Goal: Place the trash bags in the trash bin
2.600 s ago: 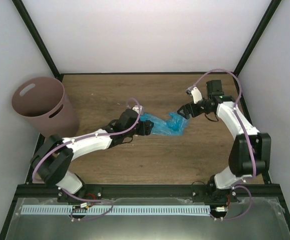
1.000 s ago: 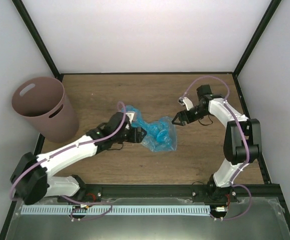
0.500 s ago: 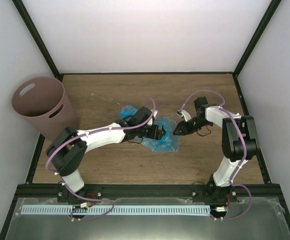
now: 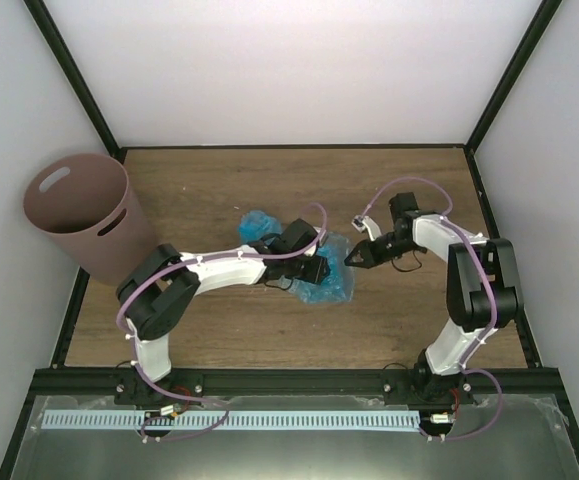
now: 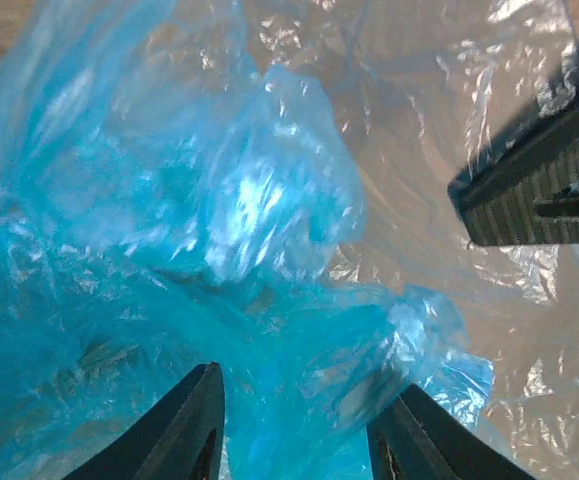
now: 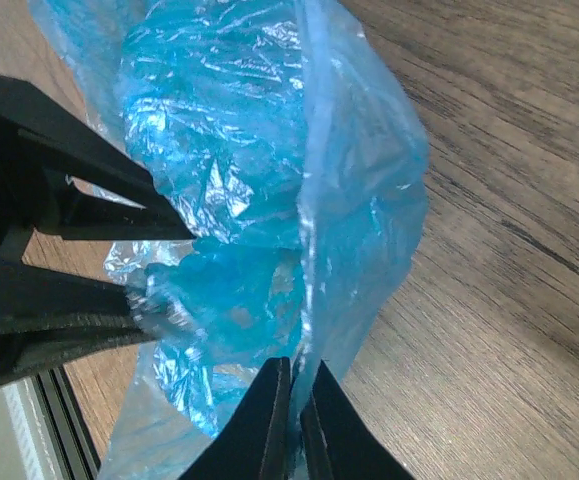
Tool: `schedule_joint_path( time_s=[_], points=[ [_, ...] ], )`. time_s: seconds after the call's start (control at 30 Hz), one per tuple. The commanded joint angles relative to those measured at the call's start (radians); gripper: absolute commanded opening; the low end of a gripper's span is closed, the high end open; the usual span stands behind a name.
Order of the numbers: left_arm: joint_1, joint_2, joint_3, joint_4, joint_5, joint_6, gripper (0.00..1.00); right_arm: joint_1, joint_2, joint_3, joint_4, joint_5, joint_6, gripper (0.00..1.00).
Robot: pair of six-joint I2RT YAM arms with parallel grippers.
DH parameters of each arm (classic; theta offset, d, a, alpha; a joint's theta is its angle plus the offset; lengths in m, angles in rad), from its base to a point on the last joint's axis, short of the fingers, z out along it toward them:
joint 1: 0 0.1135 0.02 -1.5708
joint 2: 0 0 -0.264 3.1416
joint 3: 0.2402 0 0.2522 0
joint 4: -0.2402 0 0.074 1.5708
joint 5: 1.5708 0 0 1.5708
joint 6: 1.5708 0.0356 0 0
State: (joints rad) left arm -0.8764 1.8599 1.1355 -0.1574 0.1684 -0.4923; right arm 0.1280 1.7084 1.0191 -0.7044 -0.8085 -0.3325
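Note:
The crumpled light-blue trash bag lies on the wooden table in the middle, between my two grippers. My left gripper reaches in from the left and stands open, its fingers apart with bunched bag plastic filling the gap. My right gripper comes in from the right and is shut on a thin fold of the bag's edge. The bag billows up between the two. The mauve-brown trash bin stands upright at the far left, well away from the bag.
The black frame posts and white walls close in the table on three sides. My left arm stretches low across the table from its base. The right gripper's ribbed fingers show in the left wrist view.
My left arm has swung right over the bag and its jaws have narrowed around the plastic. My right gripper has moved in to the bag's right edge and closed on it.

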Motion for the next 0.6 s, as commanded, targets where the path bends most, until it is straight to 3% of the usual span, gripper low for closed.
schedule_joint_path(
  time_s=[0.0, 0.1, 0.2, 0.33, 0.43, 0.57],
  points=[
    [0.012, -0.029, 0.051, -0.012, -0.027, 0.046, 0.37, -0.006, -0.056, 0.006, 0.008, 0.005, -0.009, 0.01],
    [0.052, -0.071, 0.08, -0.069, -0.031, 0.107, 0.3, -0.067, -0.066, 0.065, -0.014, 0.011, -0.005, 0.01],
    [0.148, -0.136, 0.101, -0.118, -0.034, 0.134, 0.06, -0.13, -0.075, 0.219, -0.081, 0.001, -0.029, 0.01],
    [0.282, -0.228, 0.204, -0.166, -0.004, 0.161, 0.04, -0.156, -0.089, 0.501, -0.156, 0.043, -0.027, 0.01],
    [0.285, -0.276, 0.366, -0.247, -0.017, 0.221, 0.04, -0.16, -0.144, 0.653, -0.139, 0.013, 0.006, 0.01],
    [0.257, -0.373, 0.356, -0.218, 0.05, 0.212, 0.04, -0.159, -0.322, 0.482, 0.051, -0.059, 0.046, 0.01]
  ],
)
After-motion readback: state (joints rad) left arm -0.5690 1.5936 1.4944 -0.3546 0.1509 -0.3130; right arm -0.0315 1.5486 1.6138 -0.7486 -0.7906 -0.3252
